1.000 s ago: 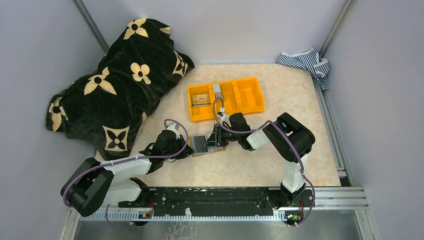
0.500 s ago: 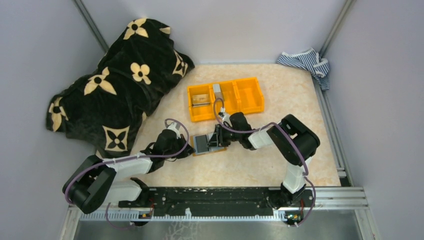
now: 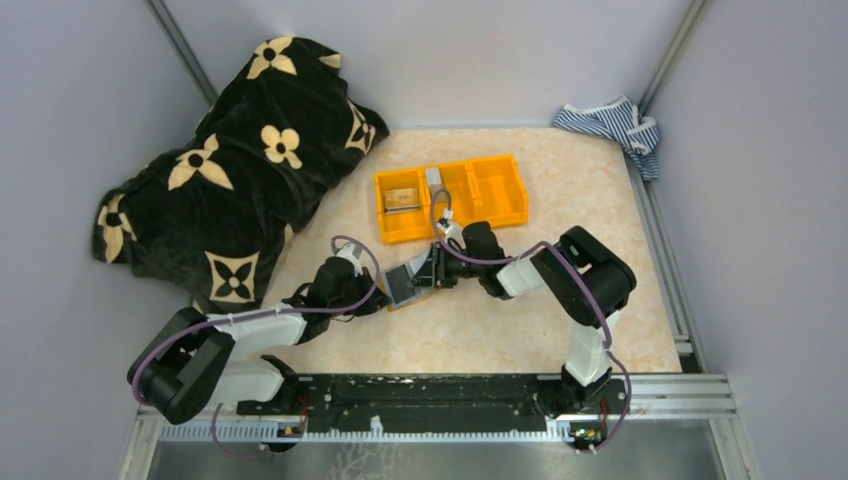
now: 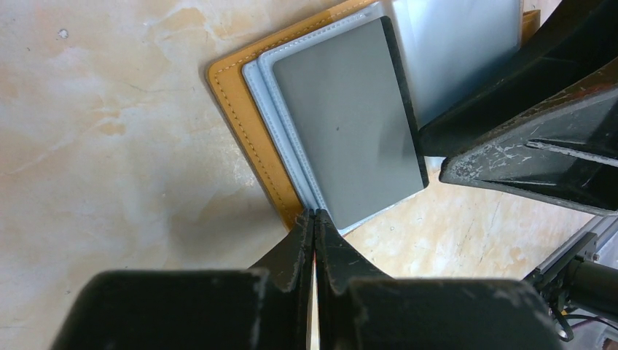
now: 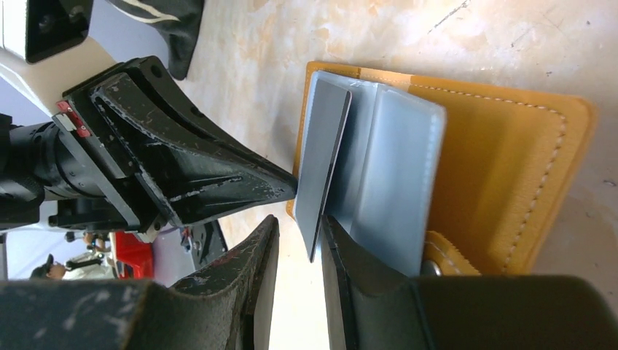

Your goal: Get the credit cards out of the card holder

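The orange-tan card holder (image 3: 424, 294) lies open on the table, its grey-blue sleeves up. It also shows in the left wrist view (image 4: 244, 124) and the right wrist view (image 5: 495, 175). A grey card (image 5: 324, 164) lies flat in its sleeve; it also shows in the left wrist view (image 4: 346, 117). My right gripper (image 5: 300, 230) is open, with the card's lower edge between the jaws, against the right finger. My left gripper (image 4: 315, 215) is shut, its tips on the holder's near corner. The snap tab (image 5: 437, 255) sits beside my right finger.
An orange three-compartment bin (image 3: 497, 190) stands behind the holder with small items in its left cells. A black flower-print blanket (image 3: 240, 170) covers the far left. A striped cloth (image 3: 610, 125) lies in the far right corner.
The grey card has turned a little with the holder. My right gripper has shifted slightly away from me at the card's edge. My left gripper has stayed at the holder's corner.
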Tool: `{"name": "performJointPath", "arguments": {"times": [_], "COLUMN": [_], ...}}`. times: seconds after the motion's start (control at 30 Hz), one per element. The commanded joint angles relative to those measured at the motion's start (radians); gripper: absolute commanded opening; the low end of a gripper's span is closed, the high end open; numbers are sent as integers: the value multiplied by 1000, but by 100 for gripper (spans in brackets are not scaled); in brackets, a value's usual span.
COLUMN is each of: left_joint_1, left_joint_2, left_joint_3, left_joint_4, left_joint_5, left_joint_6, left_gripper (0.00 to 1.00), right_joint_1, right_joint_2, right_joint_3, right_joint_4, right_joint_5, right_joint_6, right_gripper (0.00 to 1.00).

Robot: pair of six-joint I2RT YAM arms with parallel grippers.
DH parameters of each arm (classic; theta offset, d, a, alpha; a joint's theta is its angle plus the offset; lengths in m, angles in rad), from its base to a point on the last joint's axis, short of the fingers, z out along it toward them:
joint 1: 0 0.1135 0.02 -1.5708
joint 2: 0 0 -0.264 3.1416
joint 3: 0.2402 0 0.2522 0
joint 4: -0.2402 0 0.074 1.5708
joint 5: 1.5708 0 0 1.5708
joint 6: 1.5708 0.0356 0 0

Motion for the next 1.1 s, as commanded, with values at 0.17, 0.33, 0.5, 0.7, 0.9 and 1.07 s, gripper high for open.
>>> {"name": "performJointPath", "arguments": {"times": [0.17,0.33,0.5,0.7,0.9,1.07], "left_joint_1": [4,4,4,4,4,6], "left_joint_2": [15,17,39,66,68,68], "left_joint_3": [3,2,10,18,22,17], "left_joint_4": [-84,-82,-76,-60,-60,-59], "left_joint_5": [-14,-12,-3,11,13,14], "left_joint_6": [32,33,40,42,47,45], "left_gripper": [5,5,5,5,5,5], "right_joint_1": [2,5,12,24,54,88], "right_joint_2": [44,53,45,24,21,25], "right_joint_3": [20,28,37,50,74,99], "right_joint_4": [106,62,55,60,14,-21], "right_joint_5": [-53,-49,-61,-73,-64,-52], "right_joint_6": [19,-15,-14,5,-20,-43], "right_gripper": [29,29,29,29,29,29]}}
